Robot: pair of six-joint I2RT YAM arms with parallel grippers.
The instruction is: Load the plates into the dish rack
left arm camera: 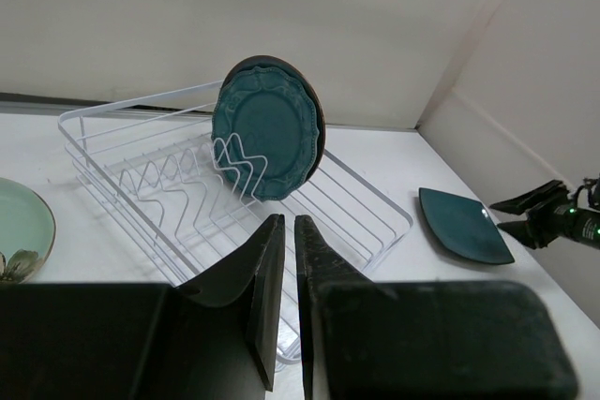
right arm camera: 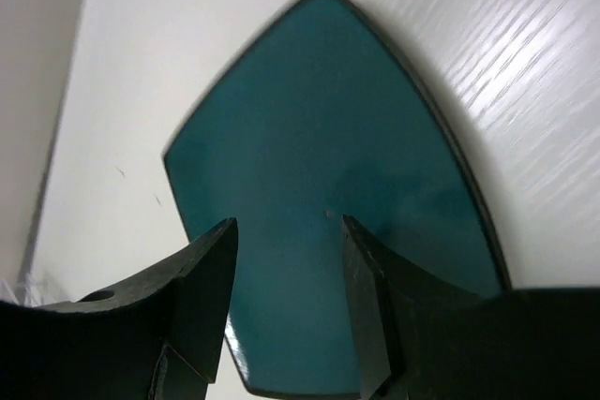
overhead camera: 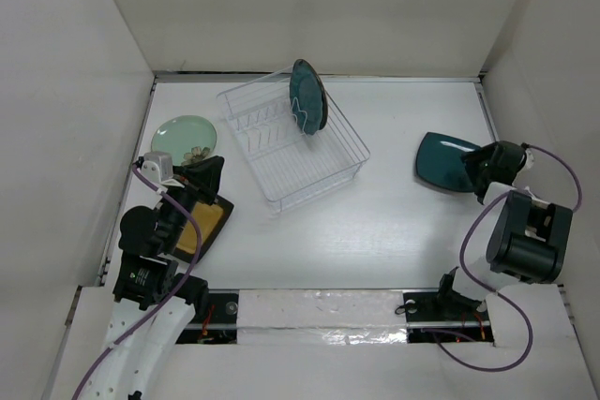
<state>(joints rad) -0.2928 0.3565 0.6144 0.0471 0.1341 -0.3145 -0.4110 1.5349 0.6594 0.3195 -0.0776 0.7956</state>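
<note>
A rack [overhead camera: 314, 178] sits on the white table [overhead camera: 375, 241]. A green plate [overhead camera: 178, 135], yellow plate [overhead camera: 210, 229] and square teal plate [overhead camera: 441, 162] lie there too.

You have one clear dish rack [overhead camera: 314, 170] and five plates:
- two round dark teal plates [left arm camera: 267, 133]
- one square dark teal plate [overhead camera: 445, 161]
- one round pale mint plate [overhead camera: 183, 136]
- one square mustard-yellow plate [overhead camera: 214, 224]

You also have two grippers: the left gripper [left arm camera: 289, 224] and the right gripper [right arm camera: 286, 231].
</note>
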